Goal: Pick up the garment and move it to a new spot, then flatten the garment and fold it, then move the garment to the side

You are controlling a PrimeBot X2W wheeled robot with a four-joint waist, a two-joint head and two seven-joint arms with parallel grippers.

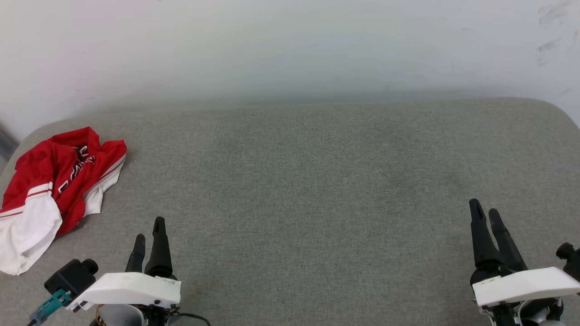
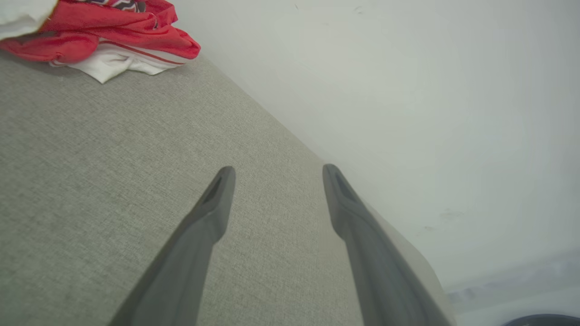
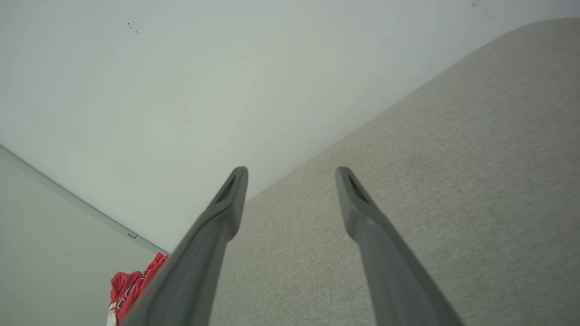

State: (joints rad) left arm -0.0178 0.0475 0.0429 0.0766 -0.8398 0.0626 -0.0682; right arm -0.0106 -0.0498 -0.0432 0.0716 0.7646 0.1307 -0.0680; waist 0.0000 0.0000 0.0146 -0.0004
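A broad grey woven-fabric surface (image 1: 317, 190) with rounded far corners spreads across the head view, lit softly and evenly. Behind it rises a plain off-white wall (image 1: 290, 45), which meets the surface's far edge in a blurred line. Dark scuff marks (image 1: 548, 46) smudge the wall's upper right. In the right wrist view a thin pale strip (image 3: 68, 197) runs slantwise across the wall, with a small grey fitting (image 3: 132, 235) on it.

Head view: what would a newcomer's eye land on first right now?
The crumpled red-and-white garment stands out, bunched at the left edge of the grey padded surface. Next come the two grippers low in the picture, left gripper near the garment and right gripper far across, both open and empty.
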